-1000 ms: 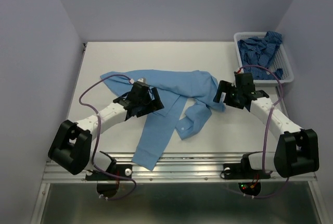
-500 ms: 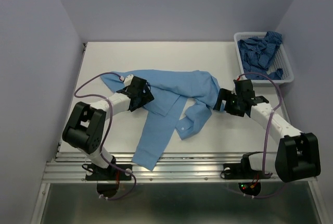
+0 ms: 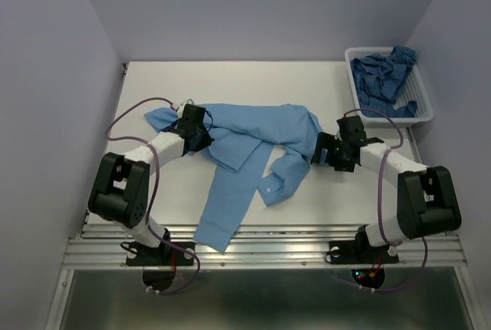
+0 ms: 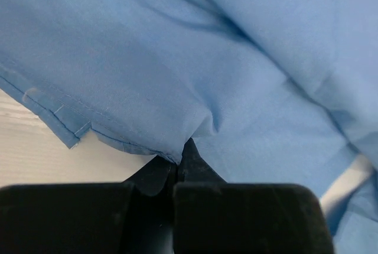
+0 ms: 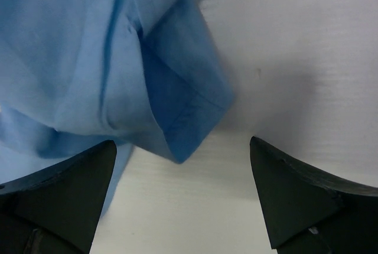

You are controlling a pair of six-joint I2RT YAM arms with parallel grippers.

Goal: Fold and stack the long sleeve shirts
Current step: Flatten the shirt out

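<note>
One sky-blue shirt [image 3: 257, 127] lies spread left to right across the bench [image 3: 230, 80], its left edge pinched in the closed left pincer [image 3: 192, 124], a folded corner of its right end just ahead of the wide-open right pincer [image 3: 325, 150].

I see the first shirt [image 3: 257, 124] lying across the middle of the desk [image 3: 230, 77], one sleeve trailing toward the near edge. My left gripper [image 3: 196, 124] sits at that shirt's left end, with a fold of cloth caught between its jaws. My right gripper [image 3: 322, 148] is at the shirt's right end, a cloth corner lying on the desk between its parted jaws. The second shirt [image 3: 383, 73] lies in the basket [image 3: 420, 113] at the far right corner, behind the right gripper.
</note>
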